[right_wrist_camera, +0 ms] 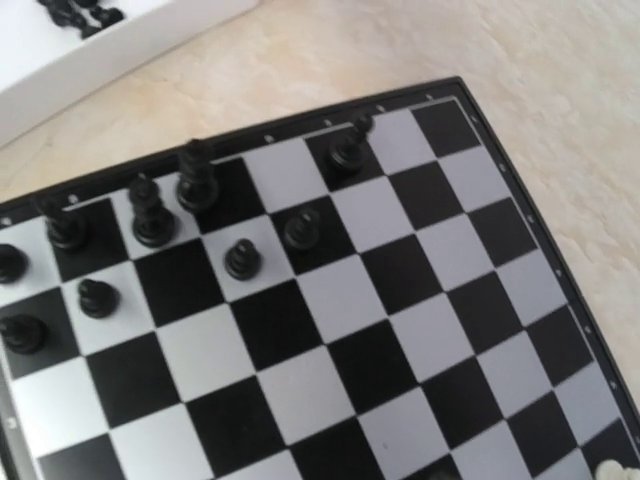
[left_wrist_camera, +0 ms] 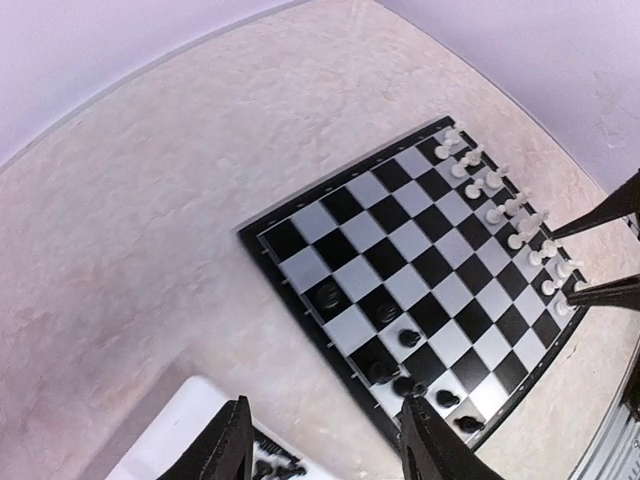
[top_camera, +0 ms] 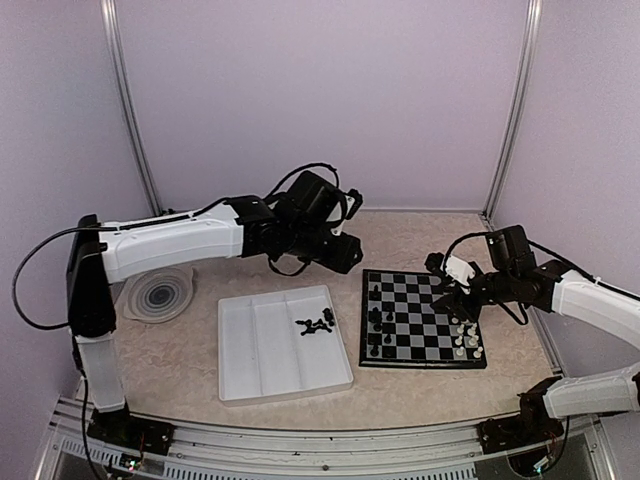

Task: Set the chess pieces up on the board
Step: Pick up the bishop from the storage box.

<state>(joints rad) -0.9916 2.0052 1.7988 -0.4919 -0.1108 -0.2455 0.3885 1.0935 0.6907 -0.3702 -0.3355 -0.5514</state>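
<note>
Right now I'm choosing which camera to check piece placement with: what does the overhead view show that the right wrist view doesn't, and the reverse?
Only the overhead view: the left arm and right arm, the round grey mat, and the whole white tray.
Only the right wrist view: a close look that separates each black piece on its own square; from overhead they blur into a cluster.
Both: the chessboard, black pieces standing on it, and loose black pieces lying in the tray.
</note>
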